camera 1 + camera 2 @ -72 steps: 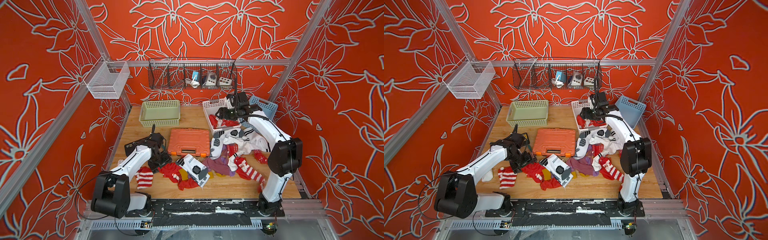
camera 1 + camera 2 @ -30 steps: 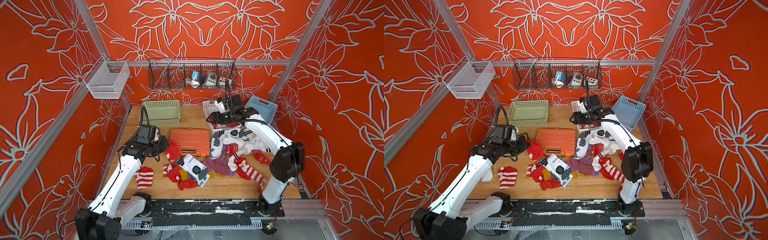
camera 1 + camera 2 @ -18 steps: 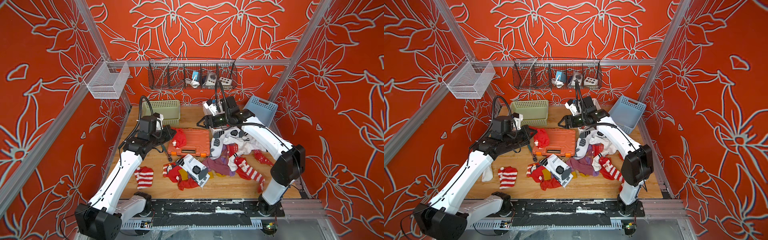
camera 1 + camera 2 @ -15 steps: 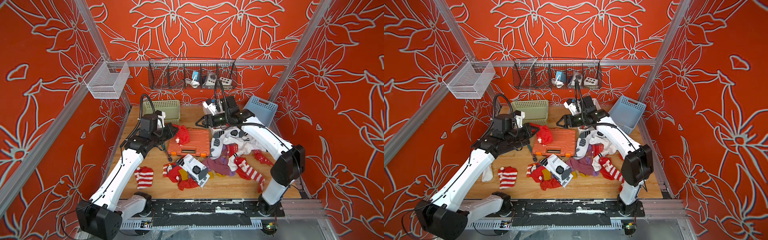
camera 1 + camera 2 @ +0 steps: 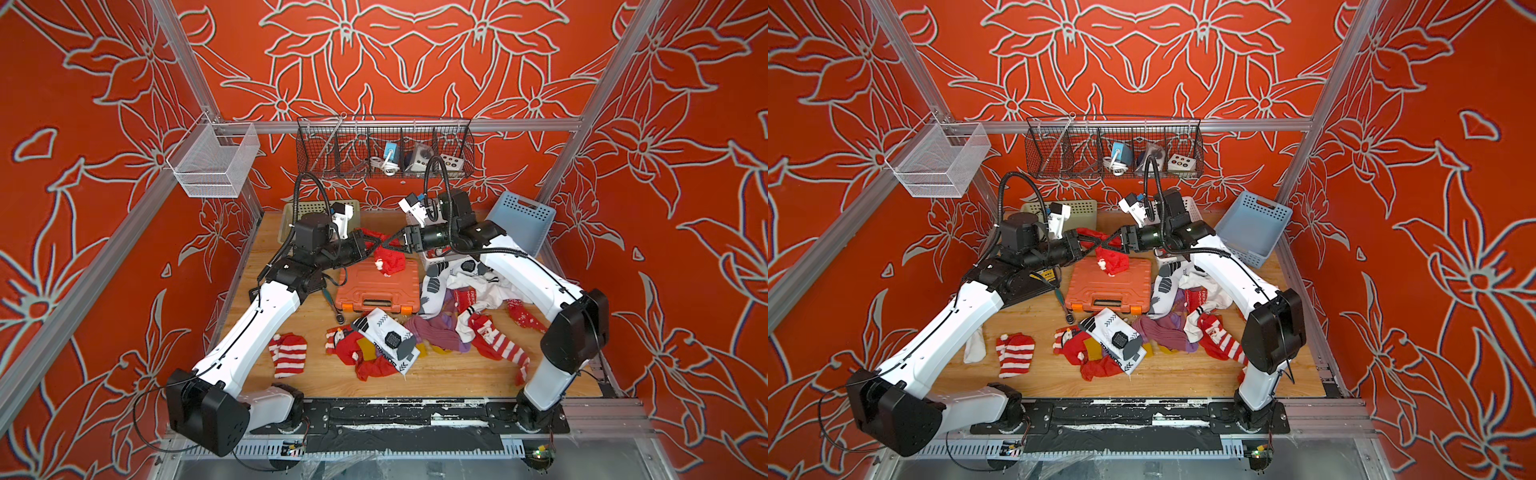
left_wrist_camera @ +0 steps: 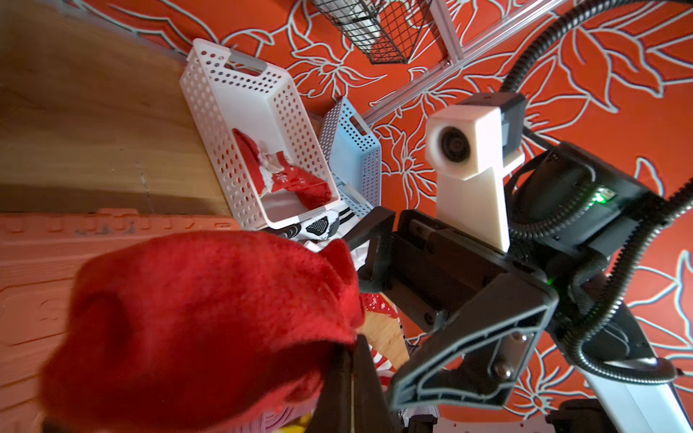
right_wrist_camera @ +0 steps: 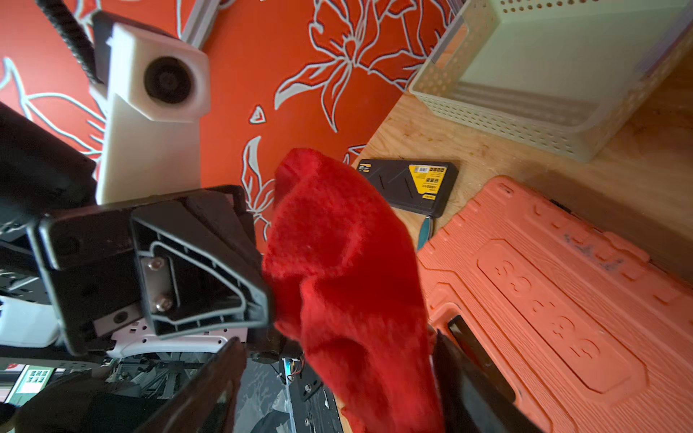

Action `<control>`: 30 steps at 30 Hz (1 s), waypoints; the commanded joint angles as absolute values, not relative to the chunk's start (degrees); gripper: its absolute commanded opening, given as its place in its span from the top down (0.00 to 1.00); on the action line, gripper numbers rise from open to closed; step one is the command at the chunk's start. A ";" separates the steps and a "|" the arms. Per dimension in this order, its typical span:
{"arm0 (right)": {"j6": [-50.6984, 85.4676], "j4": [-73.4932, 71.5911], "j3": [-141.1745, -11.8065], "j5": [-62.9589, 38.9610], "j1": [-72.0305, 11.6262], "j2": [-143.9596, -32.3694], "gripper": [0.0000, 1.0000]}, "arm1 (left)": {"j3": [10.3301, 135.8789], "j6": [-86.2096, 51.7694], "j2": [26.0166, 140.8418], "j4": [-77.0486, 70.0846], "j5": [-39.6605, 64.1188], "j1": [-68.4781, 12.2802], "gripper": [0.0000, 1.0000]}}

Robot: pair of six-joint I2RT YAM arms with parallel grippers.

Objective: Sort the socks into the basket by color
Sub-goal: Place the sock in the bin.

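A fuzzy red sock [image 5: 388, 261] [image 5: 1113, 261] hangs above the orange case, and my left gripper [image 5: 374, 242] [image 6: 352, 378] is shut on its edge. My right gripper [image 5: 395, 244] [image 7: 335, 341] faces it from the opposite side. It is open, with one jaw on each side of the red sock [image 7: 345, 243]. The other socks [image 5: 457, 316] lie in a pile of red, purple and white at the table's front right. A red-and-white striped sock [image 5: 286, 353] lies apart at the front left. The white basket [image 6: 221, 112] holds red socks [image 6: 288, 178].
An orange tool case [image 5: 376, 286] lies mid-table under both grippers. A green basket [image 7: 525, 75] stands at the back left. The blue basket [image 5: 519, 220] leans at the back right. A black-and-yellow box [image 7: 408, 183] lies beside the case. A wire rack [image 5: 384, 147] hangs on the back wall.
My left gripper has lifted the red sock off the table and carried it right, over the orange case. The right arm swung left from the white basket, and its jaws opened wider around the sock.
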State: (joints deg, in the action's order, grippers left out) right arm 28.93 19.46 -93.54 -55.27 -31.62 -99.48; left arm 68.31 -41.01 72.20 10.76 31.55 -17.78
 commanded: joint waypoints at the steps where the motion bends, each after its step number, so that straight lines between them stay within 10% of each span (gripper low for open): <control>1: 31.68 14.58 -92.56 -58.65 -31.99 -100.18 0.25 | 69.52 -42.41 73.12 5.94 34.26 -18.28 1.00; 9: 32.05 13.74 -91.65 -58.35 -31.83 -99.85 1.00 | 70.22 -42.46 74.36 5.78 34.47 -18.60 1.00; 19: 27.50 21.32 -93.32 -50.41 -28.43 -98.97 1.00 | 71.14 -39.13 71.53 14.91 28.95 -18.50 0.44; 30: 22.19 29.58 -98.83 -35.19 -21.27 -101.01 1.00 | 69.46 -39.29 68.19 31.59 24.61 -15.14 0.35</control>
